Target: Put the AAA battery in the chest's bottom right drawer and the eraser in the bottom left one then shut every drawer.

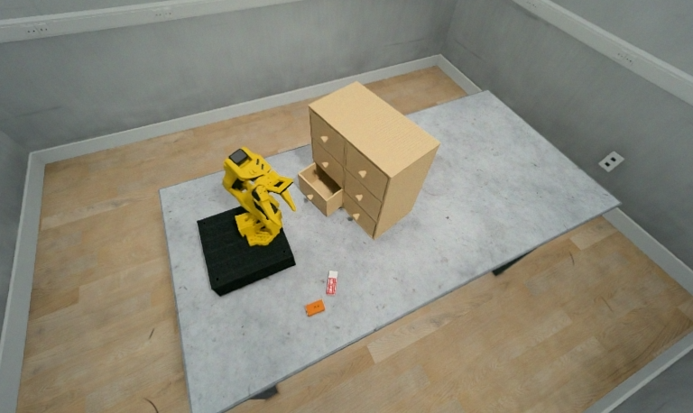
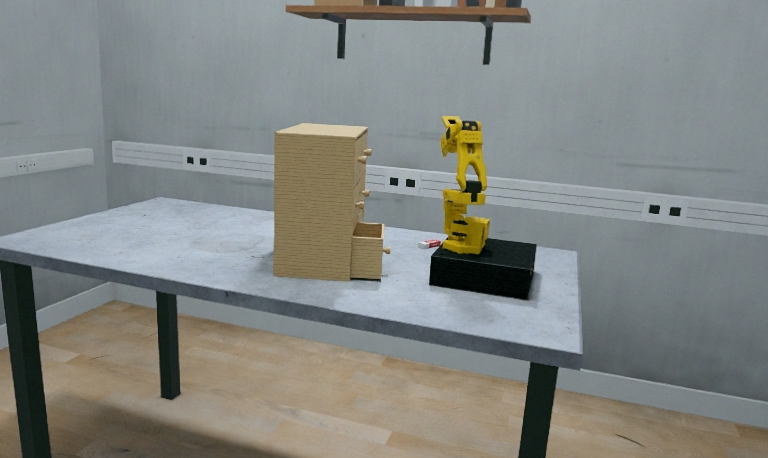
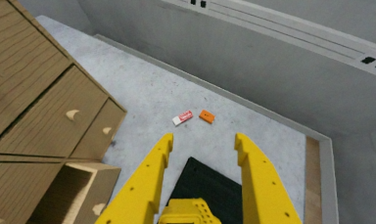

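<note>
The eraser, white with a red printed sleeve, lies flat on the table. The bottom-left drawer of the chest stands pulled out; its visible inside shows nothing. The bottom-right drawer is shut. A small dark thing shows at the foot of the chest by that drawer's knob, too small to tell whether it is the AAA battery. My gripper is open and empty, raised high in front of the chest, well away from the eraser.
An orange block lies beside the eraser. The arm's black base stands in front of the chest. The four upper drawers look shut, and their knobs stick out.
</note>
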`<state>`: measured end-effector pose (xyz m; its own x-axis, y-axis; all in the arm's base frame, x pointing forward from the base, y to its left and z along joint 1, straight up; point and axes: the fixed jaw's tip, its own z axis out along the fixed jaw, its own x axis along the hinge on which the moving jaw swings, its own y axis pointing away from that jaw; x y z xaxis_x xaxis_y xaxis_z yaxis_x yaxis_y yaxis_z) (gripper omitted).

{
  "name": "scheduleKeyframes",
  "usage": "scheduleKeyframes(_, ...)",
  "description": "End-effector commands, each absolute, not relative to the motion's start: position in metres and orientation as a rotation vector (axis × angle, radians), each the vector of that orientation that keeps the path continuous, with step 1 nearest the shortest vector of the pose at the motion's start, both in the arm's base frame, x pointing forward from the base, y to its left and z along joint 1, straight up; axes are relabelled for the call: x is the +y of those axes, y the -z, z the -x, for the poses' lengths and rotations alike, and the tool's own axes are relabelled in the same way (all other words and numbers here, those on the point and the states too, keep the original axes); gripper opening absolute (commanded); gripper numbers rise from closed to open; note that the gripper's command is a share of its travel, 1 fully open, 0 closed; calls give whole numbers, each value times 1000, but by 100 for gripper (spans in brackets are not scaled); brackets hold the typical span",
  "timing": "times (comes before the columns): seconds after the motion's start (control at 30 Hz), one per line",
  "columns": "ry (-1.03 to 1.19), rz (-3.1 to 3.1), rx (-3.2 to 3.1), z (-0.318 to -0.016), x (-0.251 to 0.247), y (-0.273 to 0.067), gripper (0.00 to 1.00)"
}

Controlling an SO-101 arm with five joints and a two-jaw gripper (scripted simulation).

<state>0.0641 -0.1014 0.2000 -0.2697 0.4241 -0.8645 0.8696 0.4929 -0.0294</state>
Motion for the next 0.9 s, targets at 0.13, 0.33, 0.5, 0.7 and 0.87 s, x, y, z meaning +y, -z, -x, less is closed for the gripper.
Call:
scheduleKeyframes(0.13,665,-1091,1873,-62,-102,-201,27)
scheduleKeyframes(0.33,665,-1091,1873,-62,-102,-201,27)
scheduleKeyframes(0.5,665,-1091,1873,-62,-102,-201,27)
scheduleKeyframes(0.7,702,-1009,2004,-67,-111,-198,27)
scheduleKeyframes(0.87,737,-890,2165,-72,-122,-193,27)
